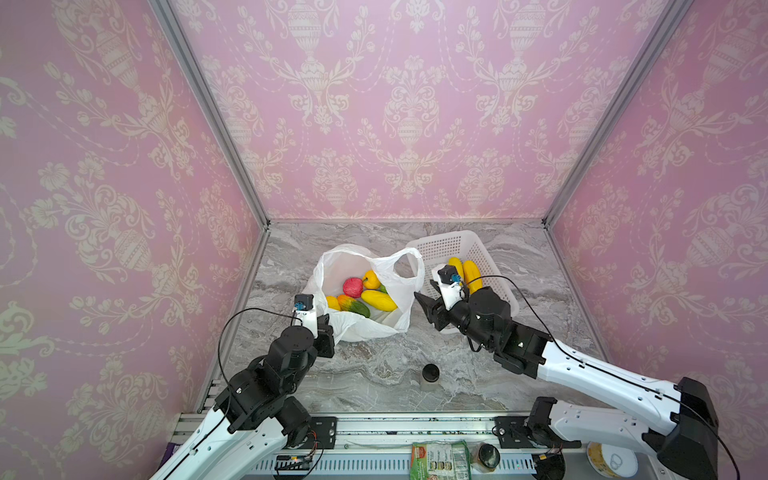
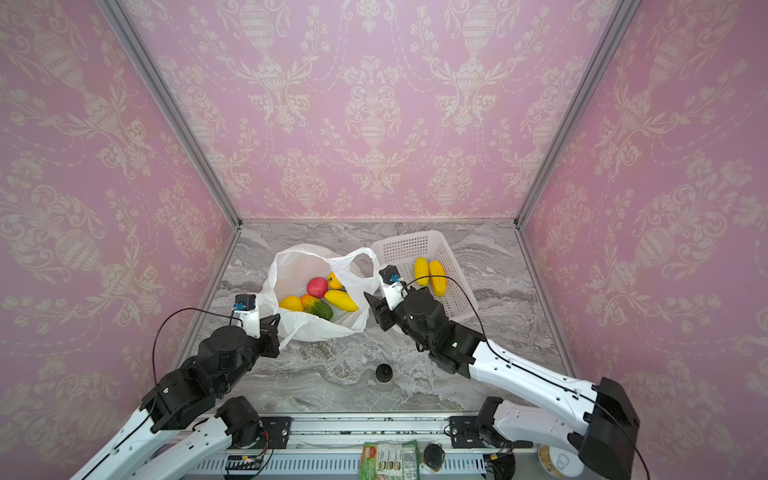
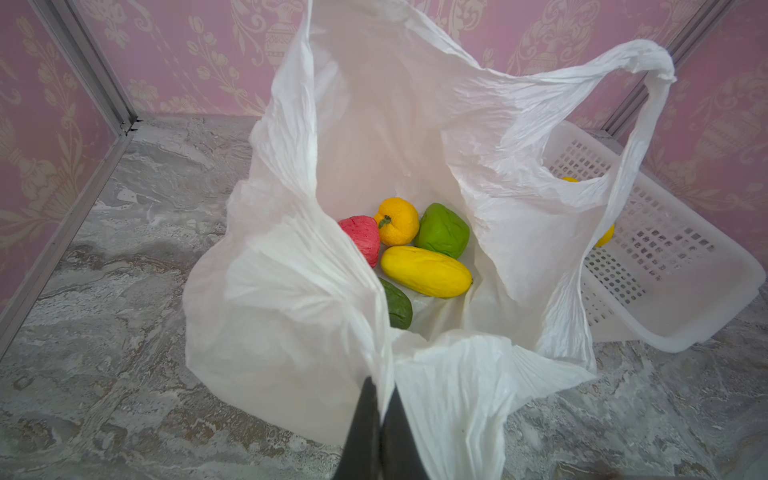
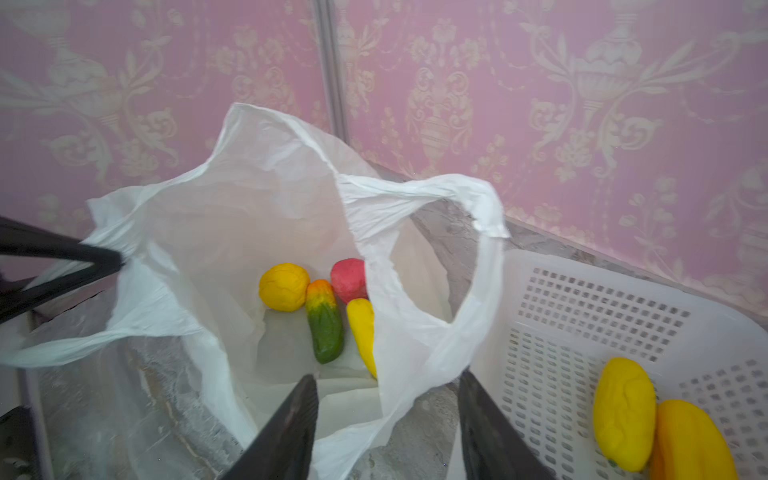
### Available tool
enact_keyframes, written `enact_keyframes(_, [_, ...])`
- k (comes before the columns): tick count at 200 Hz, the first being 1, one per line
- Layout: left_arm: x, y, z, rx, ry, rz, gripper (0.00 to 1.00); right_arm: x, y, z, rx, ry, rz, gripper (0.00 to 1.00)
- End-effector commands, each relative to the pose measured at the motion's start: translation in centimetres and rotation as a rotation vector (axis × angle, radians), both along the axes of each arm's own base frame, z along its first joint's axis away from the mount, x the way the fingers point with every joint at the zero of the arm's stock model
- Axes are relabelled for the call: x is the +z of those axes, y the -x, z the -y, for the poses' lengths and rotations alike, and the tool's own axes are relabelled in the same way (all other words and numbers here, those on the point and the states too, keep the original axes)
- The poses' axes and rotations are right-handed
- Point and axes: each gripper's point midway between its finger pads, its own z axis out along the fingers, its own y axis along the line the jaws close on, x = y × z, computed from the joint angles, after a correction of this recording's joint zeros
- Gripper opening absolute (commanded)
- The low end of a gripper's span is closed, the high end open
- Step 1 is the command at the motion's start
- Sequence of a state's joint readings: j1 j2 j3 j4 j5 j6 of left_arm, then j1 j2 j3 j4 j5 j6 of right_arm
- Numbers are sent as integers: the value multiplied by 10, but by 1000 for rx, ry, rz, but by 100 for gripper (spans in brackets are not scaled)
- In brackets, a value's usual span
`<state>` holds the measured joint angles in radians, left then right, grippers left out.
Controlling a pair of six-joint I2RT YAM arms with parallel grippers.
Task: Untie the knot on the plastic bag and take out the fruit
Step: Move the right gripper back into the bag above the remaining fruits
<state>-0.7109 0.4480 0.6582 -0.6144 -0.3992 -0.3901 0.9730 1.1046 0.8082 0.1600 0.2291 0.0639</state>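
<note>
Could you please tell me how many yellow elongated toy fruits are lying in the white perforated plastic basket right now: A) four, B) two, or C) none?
B: two yellow elongated toy fruits lie side by side in the white perforated plastic basket, as both top views show.

Plastic bag [image 1: 365, 328] mouth gapes wide, clear drop to the fruit [image 1: 378, 300]; handle loop [image 3: 640, 54] arches up beside the basket [image 1: 449, 245].
</note>
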Motion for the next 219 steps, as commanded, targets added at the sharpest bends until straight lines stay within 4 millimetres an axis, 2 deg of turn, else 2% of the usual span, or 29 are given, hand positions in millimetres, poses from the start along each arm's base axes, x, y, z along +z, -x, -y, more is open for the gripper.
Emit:
enact_keyframes(1, [-5,-2,0,4,-28,-6,0,13,14,-41,128,-9,40,49])
enact_keyframes(24, [-9,-2,7,-24,-25,-24,0,-22,-5,-73,114,50,-64,42])
enact_keyframes(48, [-7,1,8,-32,-32,-15,0,-63,-35,-87,20,142,-166,35])
enact_keyframes(71, [-4,2,4,-20,-29,3,0,-100,-49,-98,3,193,-266,36])
enact_keyframes(74, [-4,2,4,-18,-28,4,0,-93,-53,-103,0,180,-264,36])
enact_keyframes(91, [-5,4,5,-26,-17,7,0,-114,-58,-112,-3,218,-313,36])
enact_keyframes(119, [-6,4,2,-14,-24,12,0,-136,-53,-126,52,225,-365,41])
enact_keyframes(149, [-24,1,-8,43,-57,9,0,-144,-28,-142,182,213,-344,54])
enact_keyframes(166, [-31,2,-5,23,-43,14,0,-153,-19,-148,229,230,-335,56])
enact_keyframes(177, [-30,4,-6,25,-32,25,0,-158,-12,-154,269,235,-343,58])
enact_keyframes(201, [-21,8,-10,19,-4,61,0,-167,5,-165,367,252,-353,71])
enact_keyframes(219, [-18,10,-11,13,9,85,0,-177,9,-168,378,292,-358,78])
